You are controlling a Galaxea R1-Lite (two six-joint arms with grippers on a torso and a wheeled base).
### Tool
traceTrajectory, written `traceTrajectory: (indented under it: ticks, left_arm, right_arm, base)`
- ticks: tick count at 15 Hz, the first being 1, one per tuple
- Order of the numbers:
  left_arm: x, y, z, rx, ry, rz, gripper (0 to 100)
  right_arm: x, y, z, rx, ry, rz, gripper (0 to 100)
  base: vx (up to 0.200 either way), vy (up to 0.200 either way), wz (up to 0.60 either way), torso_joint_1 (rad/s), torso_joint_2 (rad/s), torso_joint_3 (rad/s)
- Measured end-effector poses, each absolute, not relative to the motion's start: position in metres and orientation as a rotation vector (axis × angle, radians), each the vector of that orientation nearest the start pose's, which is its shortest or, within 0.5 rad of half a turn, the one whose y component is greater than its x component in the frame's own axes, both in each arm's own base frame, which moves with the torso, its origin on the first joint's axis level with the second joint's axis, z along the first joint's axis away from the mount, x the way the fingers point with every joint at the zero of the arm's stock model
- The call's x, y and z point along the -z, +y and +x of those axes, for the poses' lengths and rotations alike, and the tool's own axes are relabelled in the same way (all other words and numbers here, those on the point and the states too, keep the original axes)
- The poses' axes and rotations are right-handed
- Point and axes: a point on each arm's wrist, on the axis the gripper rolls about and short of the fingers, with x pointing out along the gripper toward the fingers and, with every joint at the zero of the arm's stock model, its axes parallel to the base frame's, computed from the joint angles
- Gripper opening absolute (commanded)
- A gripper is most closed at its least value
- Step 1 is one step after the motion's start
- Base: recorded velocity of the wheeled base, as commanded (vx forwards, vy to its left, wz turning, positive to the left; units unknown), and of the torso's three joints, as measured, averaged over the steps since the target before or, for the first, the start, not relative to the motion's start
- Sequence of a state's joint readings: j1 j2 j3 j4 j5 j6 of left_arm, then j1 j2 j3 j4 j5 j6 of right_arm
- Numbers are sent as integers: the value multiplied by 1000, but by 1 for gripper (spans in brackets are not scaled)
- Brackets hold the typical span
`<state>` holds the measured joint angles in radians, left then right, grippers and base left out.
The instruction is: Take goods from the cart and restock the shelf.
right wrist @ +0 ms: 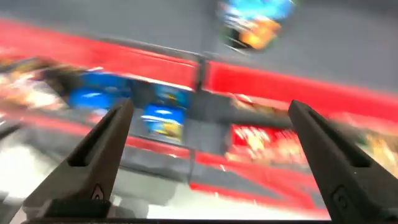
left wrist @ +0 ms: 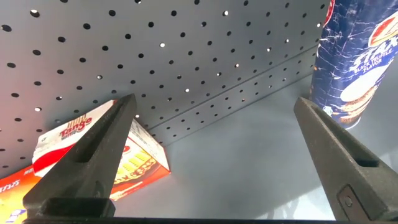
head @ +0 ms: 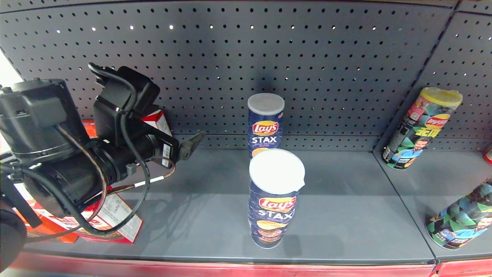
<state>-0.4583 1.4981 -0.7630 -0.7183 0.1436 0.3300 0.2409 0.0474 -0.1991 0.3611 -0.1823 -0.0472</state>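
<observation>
1. Surroundings: a red-and-white carton (left wrist: 118, 155) stands against the perforated back panel (head: 307, 57), just beside the left gripper (left wrist: 211, 162). Red-and-white and orange cartons lie under that arm near the front edge of the shelf (head: 346, 215). In the next bay to the right, a yellow-lidded green can (head: 421, 129) stands by the panel and a second green can (head: 459, 225) sits nearer the front.
2. Two blue chip cans stand upright mid-shelf, one behind the other and apart. The rear blue can (head: 265, 123) is close to the panel and the front blue can (head: 275, 200) is near the edge.
3. The left gripper hangs above the shelf, left of the cans and well apart from them, with its jaws spread wide and empty.
4. The right wrist view adds the right gripper (right wrist: 211, 162), jaws parted and holding nothing, before red-edged shelving (right wrist: 267, 78) with goods too blurred to identify.
5. The shelf and panel are matte grey metal. The cans are glossy printed cylinders with pale plastic lids.
</observation>
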Motion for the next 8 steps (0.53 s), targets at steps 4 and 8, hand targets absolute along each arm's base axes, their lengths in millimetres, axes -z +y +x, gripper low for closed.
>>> traceTrajectory:
  ticks: [4,8]
  left_arm:
    - [-236,-112,235,313,-35,332,100]
    - [-239,-110,234,308,-46,330,100]
  right_arm:
    - [-95,-5,-36,188,127,3,100]
    - [-82,-1,-25,54,-16,14,100]
  base:
    - [0,0,0,0,0,0]
    - [0,0,0,0,0,0]
